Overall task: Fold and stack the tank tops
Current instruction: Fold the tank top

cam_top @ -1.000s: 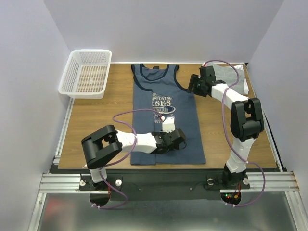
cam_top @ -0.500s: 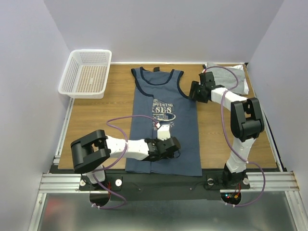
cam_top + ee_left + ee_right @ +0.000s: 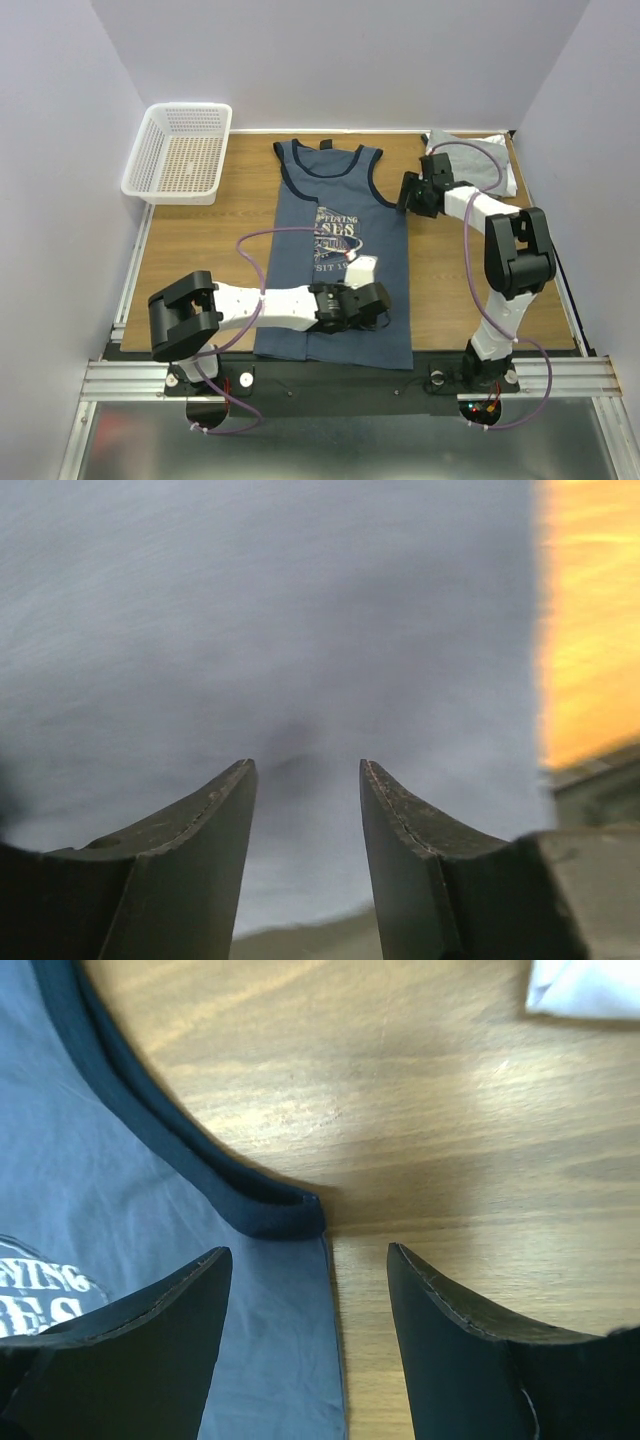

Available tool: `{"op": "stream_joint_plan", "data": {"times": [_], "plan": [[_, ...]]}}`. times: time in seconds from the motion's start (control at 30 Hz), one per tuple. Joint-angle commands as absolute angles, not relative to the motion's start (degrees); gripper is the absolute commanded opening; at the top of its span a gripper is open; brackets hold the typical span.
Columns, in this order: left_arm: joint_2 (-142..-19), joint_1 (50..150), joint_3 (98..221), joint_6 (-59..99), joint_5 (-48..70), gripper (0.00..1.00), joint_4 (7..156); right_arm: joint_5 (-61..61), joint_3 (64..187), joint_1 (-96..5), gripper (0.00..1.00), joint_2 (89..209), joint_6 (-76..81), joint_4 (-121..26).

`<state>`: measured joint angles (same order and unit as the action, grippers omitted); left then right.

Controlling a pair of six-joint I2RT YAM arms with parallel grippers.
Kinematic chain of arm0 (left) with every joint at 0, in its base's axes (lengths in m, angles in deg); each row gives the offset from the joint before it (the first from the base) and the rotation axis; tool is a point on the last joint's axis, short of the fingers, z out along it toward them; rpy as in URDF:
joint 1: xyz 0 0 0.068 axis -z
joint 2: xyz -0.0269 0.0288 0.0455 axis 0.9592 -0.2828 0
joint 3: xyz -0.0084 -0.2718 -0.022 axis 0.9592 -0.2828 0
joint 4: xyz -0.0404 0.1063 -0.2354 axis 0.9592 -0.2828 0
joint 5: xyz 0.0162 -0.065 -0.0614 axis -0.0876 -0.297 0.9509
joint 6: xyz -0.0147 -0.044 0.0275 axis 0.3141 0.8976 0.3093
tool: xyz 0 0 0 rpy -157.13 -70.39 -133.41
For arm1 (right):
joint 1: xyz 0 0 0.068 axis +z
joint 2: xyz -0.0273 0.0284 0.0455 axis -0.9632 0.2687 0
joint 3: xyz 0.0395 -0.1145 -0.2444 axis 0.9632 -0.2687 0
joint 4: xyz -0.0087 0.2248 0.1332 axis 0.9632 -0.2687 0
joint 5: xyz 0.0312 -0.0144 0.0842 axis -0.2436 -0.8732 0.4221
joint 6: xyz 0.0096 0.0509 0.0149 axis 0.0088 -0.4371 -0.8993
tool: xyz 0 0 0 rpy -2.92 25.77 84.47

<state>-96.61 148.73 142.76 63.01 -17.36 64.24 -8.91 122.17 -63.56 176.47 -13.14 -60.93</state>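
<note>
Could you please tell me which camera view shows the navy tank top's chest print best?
The top external view: a good part of the print shows mid-chest on the navy tank top. The right wrist view catches only a few letters at its left edge; the left wrist view shows just blurred plain fabric.

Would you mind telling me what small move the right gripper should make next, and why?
Probably lower and close on the armhole corner of the tank top. The right gripper hangs open with that corner just ahead of its fingers, the top lies flat, and the left gripper is open over its lower part, so a side fold seems ready.
</note>
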Motion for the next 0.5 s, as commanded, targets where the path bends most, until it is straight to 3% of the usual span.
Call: {"op": "stream_joint_plan", "data": {"times": [0.0, 0.23, 0.47], "plan": [[-99.6, 153.3, 155.8, 57.6, -18.7, 0.57, 60.7, -8.4, 122.4, -65.1, 0.69, 171.2, -13.6, -58.2], [-112.7, 159.5, 168.5, 60.0, -17.4, 0.55, 54.1, -7.5, 120.5, -69.0, 0.68, 166.8, -16.5, -58.3], [-116.1, 161.7, 173.1, 60.3, -17.8, 0.55, 51.6, -7.5, 119.7, -70.3, 0.68, 164.7, -17.4, -58.4]]}}
